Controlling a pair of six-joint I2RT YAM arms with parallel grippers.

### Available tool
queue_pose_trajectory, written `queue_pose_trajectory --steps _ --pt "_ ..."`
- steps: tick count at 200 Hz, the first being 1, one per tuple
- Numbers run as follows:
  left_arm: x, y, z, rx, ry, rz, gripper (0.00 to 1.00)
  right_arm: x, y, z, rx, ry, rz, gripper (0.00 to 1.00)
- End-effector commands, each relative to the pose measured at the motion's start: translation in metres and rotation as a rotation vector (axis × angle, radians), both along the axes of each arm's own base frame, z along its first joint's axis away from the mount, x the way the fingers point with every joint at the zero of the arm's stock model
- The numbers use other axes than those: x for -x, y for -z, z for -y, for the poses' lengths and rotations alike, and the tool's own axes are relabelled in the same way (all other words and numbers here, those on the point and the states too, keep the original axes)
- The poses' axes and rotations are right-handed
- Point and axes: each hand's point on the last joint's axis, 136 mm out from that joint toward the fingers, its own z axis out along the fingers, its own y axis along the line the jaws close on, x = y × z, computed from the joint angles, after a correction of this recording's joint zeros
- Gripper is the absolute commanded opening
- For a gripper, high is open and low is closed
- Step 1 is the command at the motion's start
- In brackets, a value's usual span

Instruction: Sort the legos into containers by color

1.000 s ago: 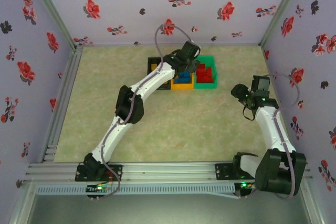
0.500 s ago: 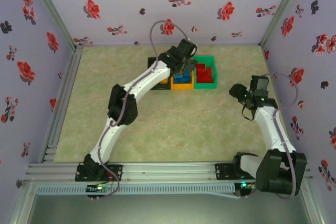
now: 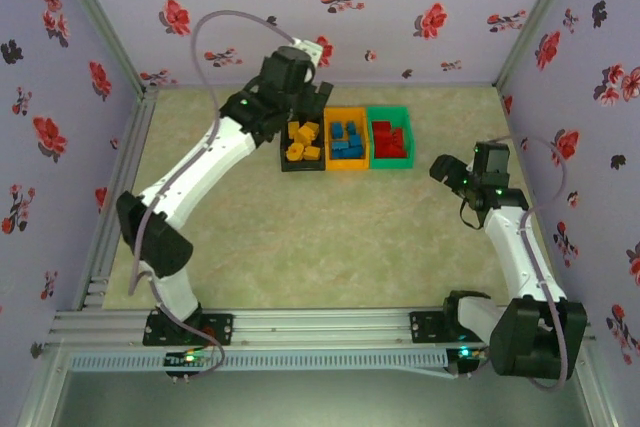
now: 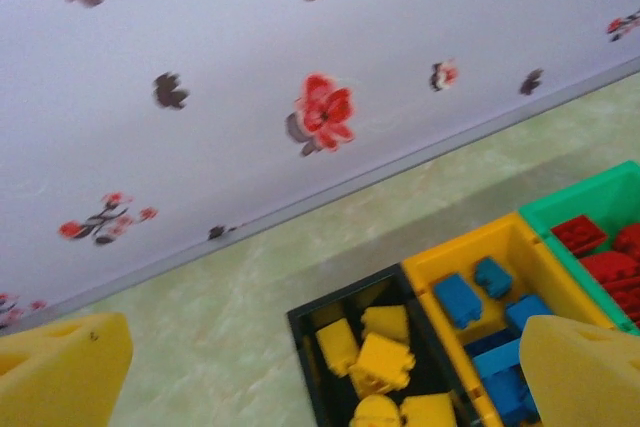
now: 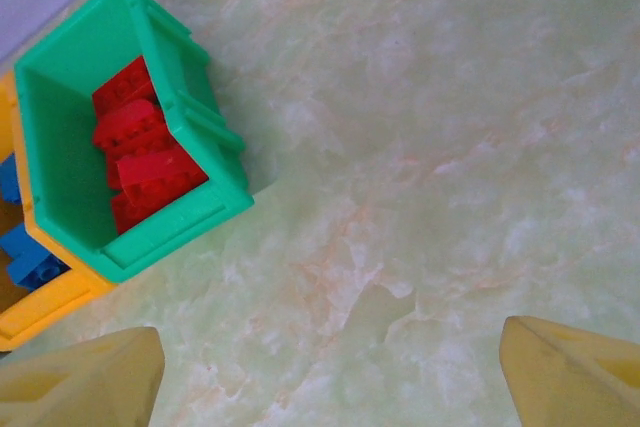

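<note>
While legos (image 3: 302, 140) sit in containers (image 3: 390, 163), left end effector (image 4: 320, 379), right end effector (image 5: 325, 375) gape empty.

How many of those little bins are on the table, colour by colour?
Black bin: 1
Orange bin: 1
Green bin: 1
Total: 3 bins

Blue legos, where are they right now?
In the top view the blue legos lie in the orange bin, the middle one, between the black bin on its left and the green bin on its right.
</note>
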Motion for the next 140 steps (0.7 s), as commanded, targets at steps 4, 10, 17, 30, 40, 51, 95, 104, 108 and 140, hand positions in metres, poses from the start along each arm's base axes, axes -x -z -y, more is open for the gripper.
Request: queue_pose_trajectory --steps 4,10,17,30,40,51,95,104,108,140 --pt "0.012 0.000 -0.048 0.006 -0.095 -0.026 1.00 -0.007 -0.035 0.000 0.050 -0.031 0.077 0.93" --pt "0.016 0.001 -0.057 0.002 -0.106 -0.031 1.00 -0.008 -0.038 0.000 0.060 -0.039 0.081 0.94" --pt "0.020 0.002 -0.067 0.018 -0.127 -0.038 1.00 -0.008 -0.043 0.000 0.070 -0.044 0.085 0.94" --pt "0.029 0.003 -0.085 0.027 -0.157 -0.047 1.00 -0.010 -0.051 0.000 0.083 -0.057 0.092 0.95" --pt "0.036 0.002 -0.099 0.033 -0.178 -0.050 1.00 -0.012 -0.057 -0.001 0.090 -0.064 0.101 0.98" --pt "0.043 0.003 -0.113 0.041 -0.203 -0.055 1.00 -0.014 -0.064 -0.001 0.095 -0.064 0.113 1.00" --pt "0.065 0.016 -0.178 0.102 -0.355 -0.067 1.00 -0.022 -0.082 0.006 0.116 -0.031 0.126 0.99" --pt "0.067 0.019 -0.184 0.094 -0.346 -0.034 1.00 -0.024 -0.082 0.007 0.119 -0.028 0.127 0.99" --pt "0.069 0.019 -0.185 0.092 -0.342 -0.015 1.00 -0.025 -0.084 0.007 0.120 -0.027 0.135 1.00" --pt "0.070 0.046 -0.227 0.178 -0.433 0.035 1.00 -0.036 -0.079 0.019 0.176 0.016 0.161 0.99"
